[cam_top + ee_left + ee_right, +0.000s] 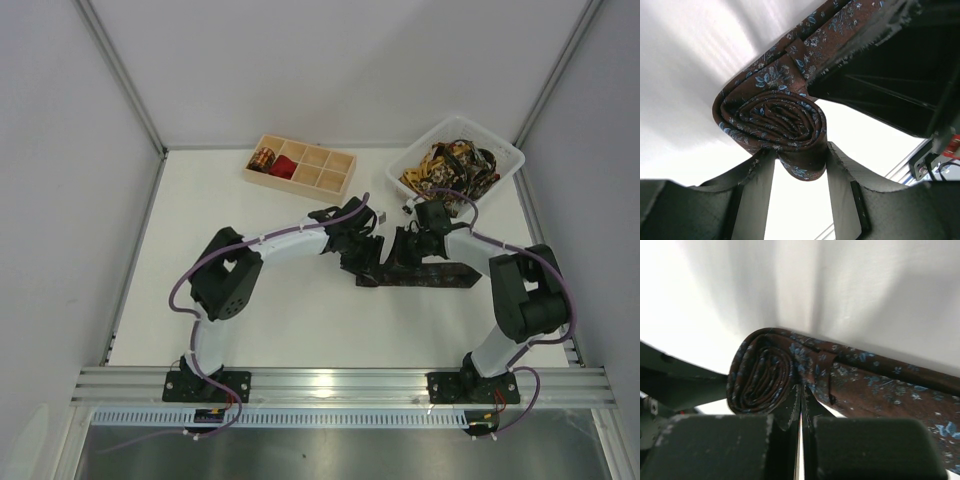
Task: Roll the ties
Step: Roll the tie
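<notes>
**Top external.** Noted left gripper (362,248) and right gripper (408,243) nose to nose at mid-table, over the left end of the dark brown tie (430,274). Unrolled length flat on the white table (290,320), running toward the right arm's side. Logged a gold-striped coil (263,158) and a red coil (284,167) in the wooden tray (330,172) at the far edge, and patterned ties (452,168) heaped in the white basket (505,158) at far right. Judged mid-task: one tie in hand, more waiting. Bare table near and left of the grippers. Tray and basket apart from the work, though right forearm close to the basket's front rim.

**Left wrist.** Tight spiral at centre, several turns wound. Lower fold seated between the fingertips (760,165), touching both, so judged a grasp on the roll. Loose length leading up and right, under the other gripper's black body. Step in hand: rolling. Next: turn the roll further along the strip, with tension kept so the layers do not slide sideways.

**Right wrist.** Jaws pressed together to a hairline slit, tips against the tie at the foot of the roll, where the flat strip begins. Cannot tell whether any cloth is nipped. Strip clear ahead to the right. Tips to be drawn back along it before the next turn, else the roll rides onto them. Crowding of the two grippers judged the main limit on room.
</notes>
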